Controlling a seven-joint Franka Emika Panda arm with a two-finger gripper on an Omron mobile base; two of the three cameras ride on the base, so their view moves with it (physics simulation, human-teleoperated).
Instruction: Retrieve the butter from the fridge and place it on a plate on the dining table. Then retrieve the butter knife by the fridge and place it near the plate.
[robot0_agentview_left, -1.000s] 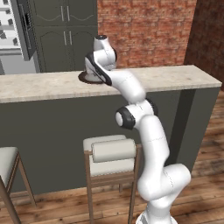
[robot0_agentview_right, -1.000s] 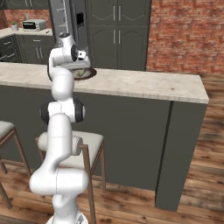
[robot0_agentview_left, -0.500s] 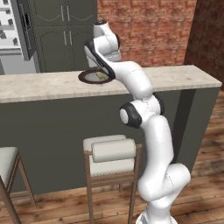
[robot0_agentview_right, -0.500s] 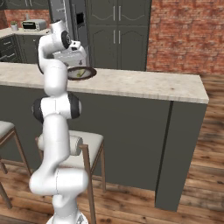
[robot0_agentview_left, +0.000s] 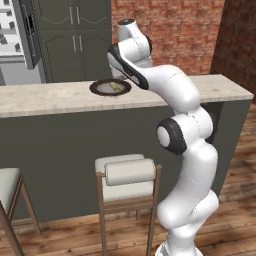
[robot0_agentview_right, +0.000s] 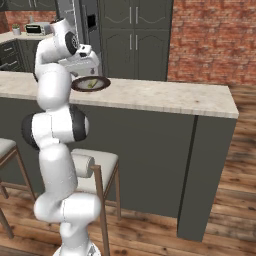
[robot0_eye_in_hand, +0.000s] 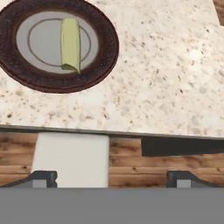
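With its two dark fingertips (robot0_eye_in_hand: 43, 177) set wide apart and nothing between them, the claw (robot0_eye_in_hand: 111, 178) hangs empty above the near edge of the table (robot0_eye_in_hand: 175, 78). Seen in the hand view, the fingertips stand at the bottom of the picture, one at each side, over the wooden floor (robot0_eye_in_hand: 127, 168) and a white stool seat (robot0_eye_in_hand: 72, 159) that lie below the table edge.

Beyond the claw, the plate (robot0_eye_in_hand: 17, 72) rests flat on the beige speckled top, close to the table's near edge. Its dark brown rim surrounds a grey centre. The butter (robot0_eye_in_hand: 70, 43), a pale yellow-green block, lies on the grey centre, entirely inside the rim and apart from the claw.

From the left base view, the white arm (robot0_agentview_left: 185, 150) rises at the lower right and bends over the table (robot0_agentview_left: 50, 97), with its hand raised just right of the plate (robot0_agentview_left: 97, 90); the butter (robot0_agentview_left: 114, 87) shows as a pale sliver on it. A stool (robot0_agentview_left: 127, 177) stands against the dark-grey table front, and a second stool (robot0_agentview_left: 10, 182) stands at the left edge.

From the right base view, the arm (robot0_agentview_right: 55, 130) stands at the left, and the plate (robot0_agentview_right: 102, 84) with the butter (robot0_agentview_right: 91, 84) lies just below and right of the hand. The fridge (robot0_agentview_right: 82, 22) stands behind, beside dark-grey cabinets (robot0_agentview_right: 135, 37) and a brick wall (robot0_agentview_right: 212, 40).
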